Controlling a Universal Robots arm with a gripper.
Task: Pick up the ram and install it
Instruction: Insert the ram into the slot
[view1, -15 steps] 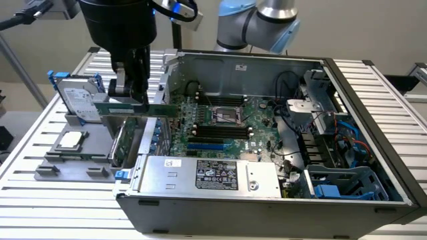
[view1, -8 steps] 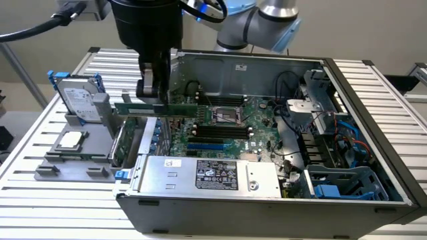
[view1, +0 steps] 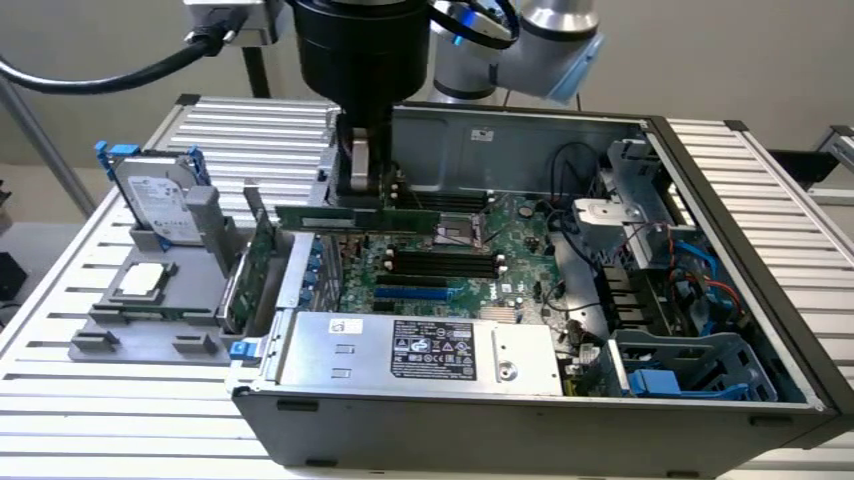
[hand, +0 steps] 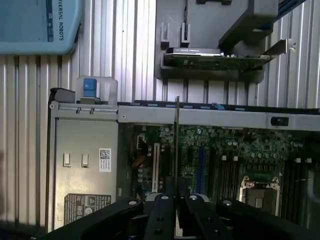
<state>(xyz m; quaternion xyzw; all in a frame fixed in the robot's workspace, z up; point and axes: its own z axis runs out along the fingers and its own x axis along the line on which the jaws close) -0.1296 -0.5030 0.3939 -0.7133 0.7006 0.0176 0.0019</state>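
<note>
Ram (view1: 354, 218) in gripper (view1: 366, 196), above motherboard (view1: 523, 238) in case (view1: 534, 135)

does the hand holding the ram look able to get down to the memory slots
Probably yes: the hand grips the ram above the open case, and the black memory slots lie uncovered on the motherboard with nothing standing over them.

One computer case (view1: 534, 420) on one table (view1: 80, 400). Inside case: one motherboard (view1: 521, 235), one processor socket (view1: 461, 232), one power supply (view1: 320, 350) at 6 o'clock. One ram stick (view1: 320, 218). Case's 9 o'clock: one grey holder (view1: 147, 335) with one hard drive (view1: 158, 205), one expansion card (view1: 251, 285), one processor chip (view1: 144, 280). Two fingers (hand: 162, 220). One robot arm (view1: 354, 50).
</note>
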